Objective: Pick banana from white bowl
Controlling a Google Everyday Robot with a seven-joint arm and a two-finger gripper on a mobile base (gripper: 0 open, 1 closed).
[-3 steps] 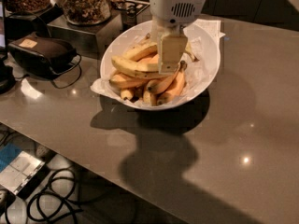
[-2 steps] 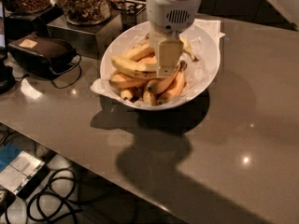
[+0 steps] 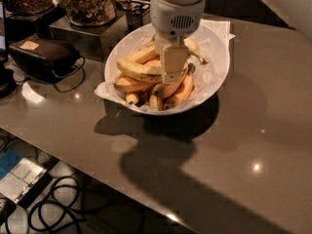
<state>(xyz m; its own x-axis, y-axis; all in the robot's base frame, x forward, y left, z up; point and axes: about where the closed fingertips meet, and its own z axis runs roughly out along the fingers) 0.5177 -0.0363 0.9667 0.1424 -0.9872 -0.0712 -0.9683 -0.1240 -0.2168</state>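
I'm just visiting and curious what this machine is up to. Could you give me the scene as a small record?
Gripper: hangs over the middle of the banana pile, inside the bowl's rim
Bananas: several, heaped in the bowl
White bowl: paper-lined, on the grey counter
Behind the bowl: glass jar of snacks
Left of the bowl: black case with a cable

A glossy round white bowl (image 3: 223, 68), lined with crinkled white paper (image 3: 104, 88), stands on a polished grey desk (image 3: 263, 145). The matt cream plastic tool (image 3: 173, 77) hangs above it.
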